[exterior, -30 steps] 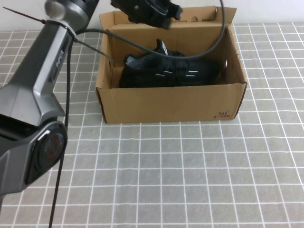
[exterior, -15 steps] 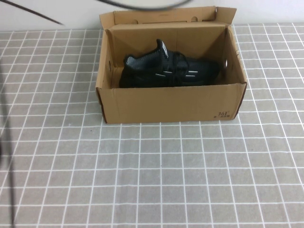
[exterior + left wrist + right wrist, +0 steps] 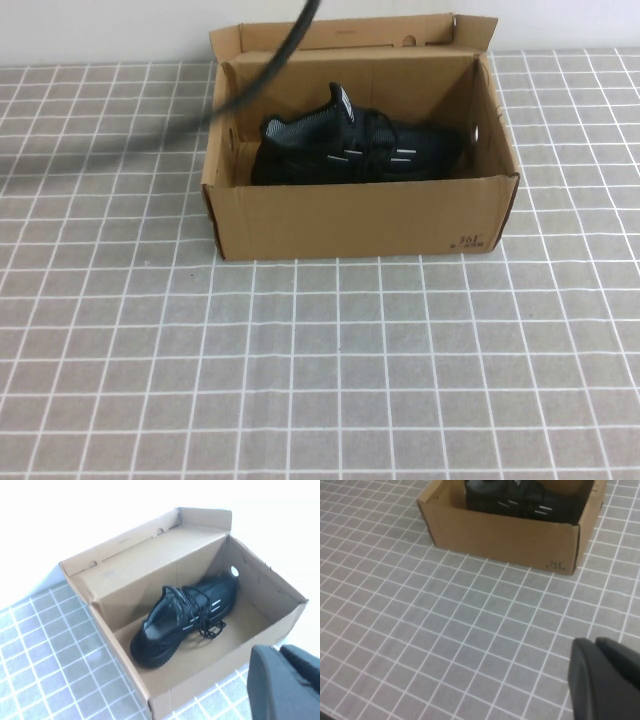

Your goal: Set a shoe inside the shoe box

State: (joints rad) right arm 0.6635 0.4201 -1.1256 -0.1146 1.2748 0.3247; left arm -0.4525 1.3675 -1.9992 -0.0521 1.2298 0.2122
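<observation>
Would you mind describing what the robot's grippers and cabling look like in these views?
Only parts show. The left gripper and the right gripper appear as matte black, rounded fingers pressed together. A blurred black cable crosses the overhead view. No markings are visible.

From above, the near wall of the brown cardboard shoe box (image 3: 360, 215) hides the sole and lower side of the black knit sneaker (image 3: 355, 148), and we can't read the small dark print at its front corner. A blurred dark cable (image 3: 262, 78) streaks across the box's left corner. The black left gripper (image 3: 287, 682) and black right gripper (image 3: 605, 677) both run off their wrist pictures' edges.
</observation>
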